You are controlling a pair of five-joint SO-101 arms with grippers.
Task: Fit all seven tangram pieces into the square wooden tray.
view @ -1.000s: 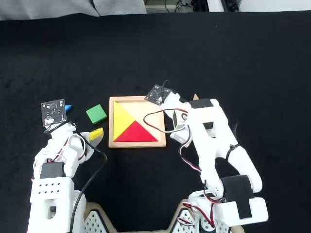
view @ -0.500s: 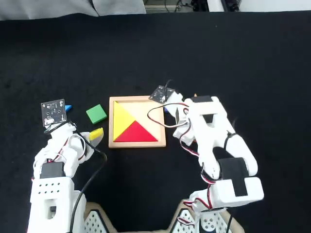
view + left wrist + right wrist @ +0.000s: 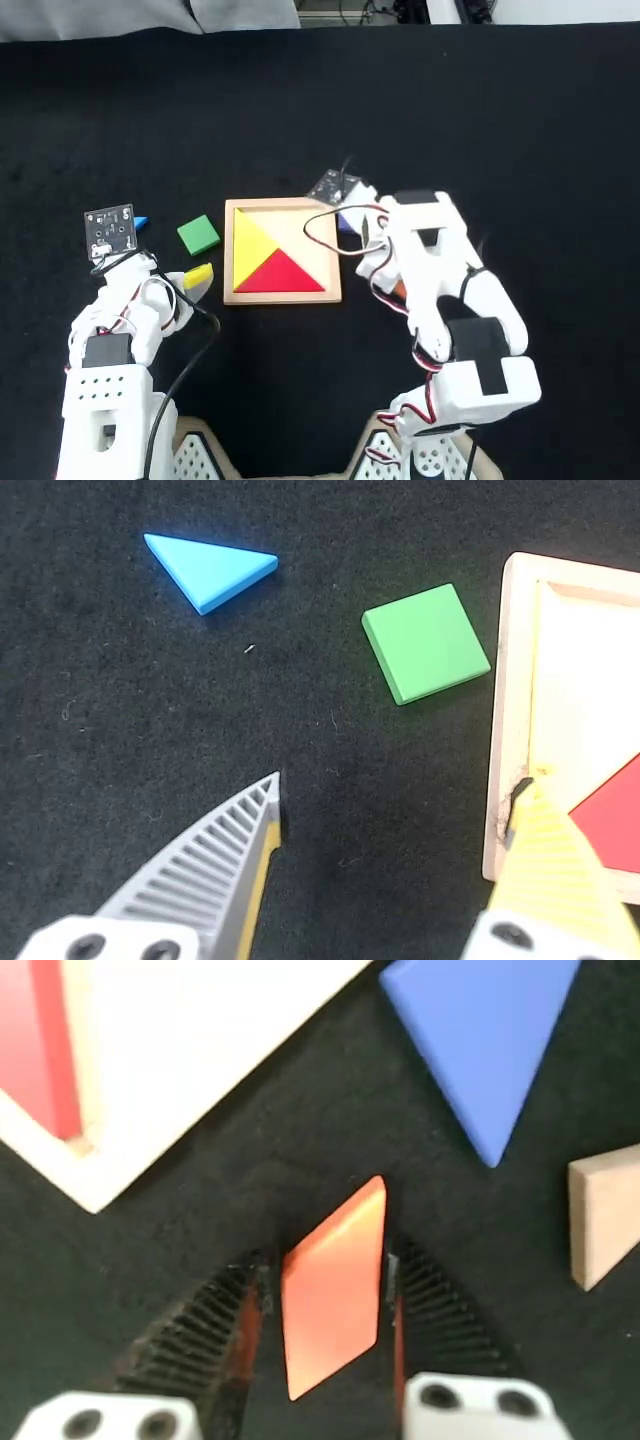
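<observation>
The square wooden tray (image 3: 229, 250) is sitting at the middle of the high view. A yellow triangle (image 3: 250, 248) is lying along its left side and a red triangle (image 3: 285, 272) along its lower edge; the upper right of the tray floor is showing bare wood.

In the right wrist view the right gripper (image 3: 322, 1265) is holding its two dark fingers open around an orange parallelogram, just beside a tray corner. A blue triangle (image 3: 480, 1035) is lying near it, cut off by the upper edge of the frame. A tan piece (image 3: 605, 1215) is being cropped by the right edge, so its shape cannot be determined. In the high view the white arm is covering most of these pieces.

The left gripper (image 3: 397, 790) is standing spread, with bare black cloth between its fingers and its yellow finger overlapping the tray rim. A green square (image 3: 198, 235) is lying just left of the tray. A light blue triangle (image 3: 141, 222) is lying further left, half hidden behind the left arm's camera board.
</observation>
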